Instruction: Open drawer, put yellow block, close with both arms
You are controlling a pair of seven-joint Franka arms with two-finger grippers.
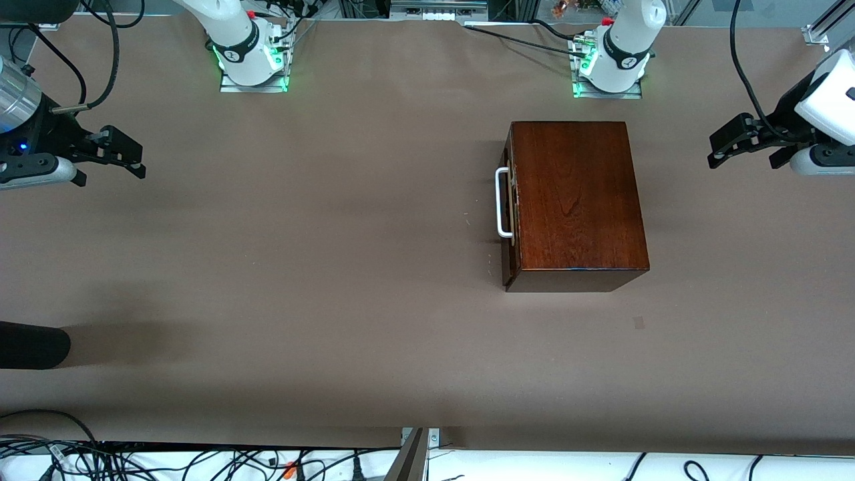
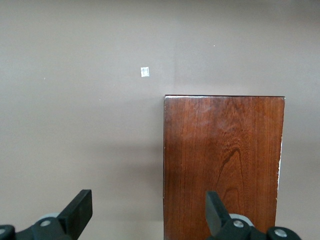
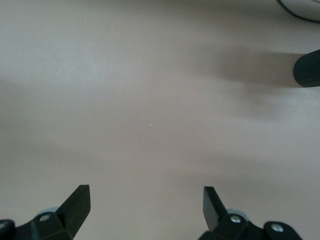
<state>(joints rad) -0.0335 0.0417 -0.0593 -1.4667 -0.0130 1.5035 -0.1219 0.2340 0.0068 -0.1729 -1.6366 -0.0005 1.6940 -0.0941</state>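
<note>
The reddish-brown wooden box (image 1: 578, 200) stands on the table toward the left arm's end. Its drawer (image 1: 511, 220) is shut, and the white bar handle (image 1: 502, 204) faces the right arm's end. My left gripper (image 1: 715, 152) hangs open in the air over the table at the left arm's end, apart from the box. In the left wrist view the box top (image 2: 225, 160) lies partly under the open left gripper (image 2: 147, 210). My right gripper (image 1: 137, 160) hangs open over bare table at the right arm's end, and nothing sits between its fingers (image 3: 146, 202). The yellow block is out of view.
A black cylinder (image 1: 33, 345) pokes in over the table edge at the right arm's end, also seen in the right wrist view (image 3: 307, 69). A small tape patch (image 1: 639, 323) lies nearer the front camera than the box. Cables (image 1: 200, 461) run along the front edge.
</note>
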